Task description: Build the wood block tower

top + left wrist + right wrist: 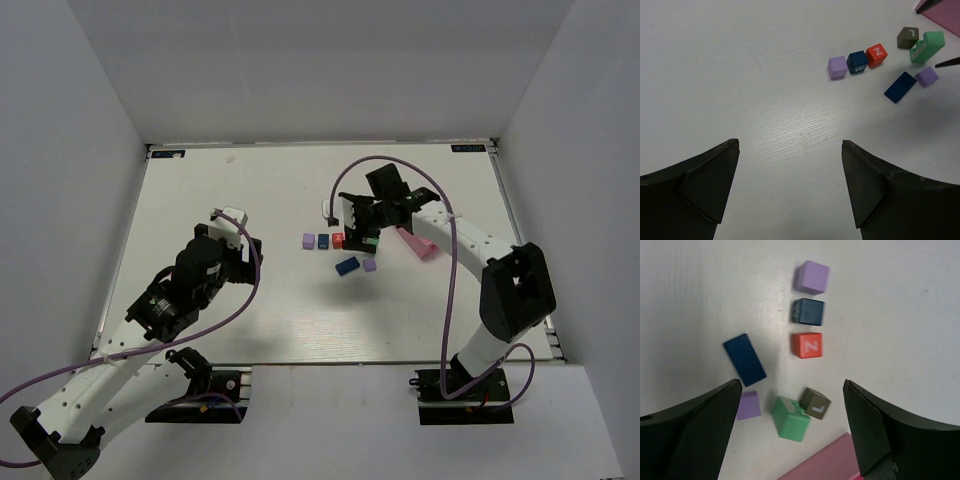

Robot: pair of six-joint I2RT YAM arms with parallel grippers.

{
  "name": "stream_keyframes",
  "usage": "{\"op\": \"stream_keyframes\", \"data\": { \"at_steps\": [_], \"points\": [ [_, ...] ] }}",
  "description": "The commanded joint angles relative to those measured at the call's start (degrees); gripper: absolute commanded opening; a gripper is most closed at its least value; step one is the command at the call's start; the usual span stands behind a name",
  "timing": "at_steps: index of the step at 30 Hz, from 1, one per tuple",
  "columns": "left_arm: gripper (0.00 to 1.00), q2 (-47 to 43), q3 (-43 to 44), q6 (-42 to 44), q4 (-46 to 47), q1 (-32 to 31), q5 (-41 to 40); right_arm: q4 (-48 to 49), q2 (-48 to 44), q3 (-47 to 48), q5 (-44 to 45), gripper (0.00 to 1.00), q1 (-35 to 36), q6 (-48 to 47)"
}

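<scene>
The wooden blocks lie loose on the white table, none stacked. A lilac cube (811, 277), a dark blue cube (808, 311) and a red cube marked Z (807, 345) form a row. Nearby lie a flat blue brick (744, 359), a small lilac block (748, 405), a green block (790, 418) and a brown cube marked L (815, 403), the last two touching. My right gripper (791, 385) hangs open above the green and brown blocks, holding nothing. My left gripper (790, 142) is open over bare table, well left of the row (857, 62).
A pink tray (417, 243) lies just right of the blocks, partly under the right arm; its corner (825, 462) sits close to the green block. White walls close the table's back and sides. The left arm (190, 285) stretches across the near left.
</scene>
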Motion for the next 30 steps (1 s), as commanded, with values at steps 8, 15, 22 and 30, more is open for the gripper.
{"op": "stream_keyframes", "data": {
  "at_steps": [8, 15, 22, 30],
  "points": [
    [0.93, -0.6, 0.0, 0.4, 0.8, 0.4, 0.5, -10.4, 2.9, -2.7, -13.4, 0.45, -0.1, -19.9],
    [0.93, -0.6, 0.0, 1.0, 0.8, 0.4, 1.0, -12.5, 9.6, 1.7, -10.7, 0.41, 0.2, -20.6],
    [0.93, -1.2, 0.0, 1.0, 0.8, 0.4, 1.5, -10.4, 13.6, 2.8, -7.2, 0.58, 0.2, -19.6],
    [0.93, -1.2, 0.0, 1.0, 0.8, 0.4, 1.5, -9.1, 15.7, 3.2, -5.7, 0.59, 0.3, -18.5]
  ]
}}
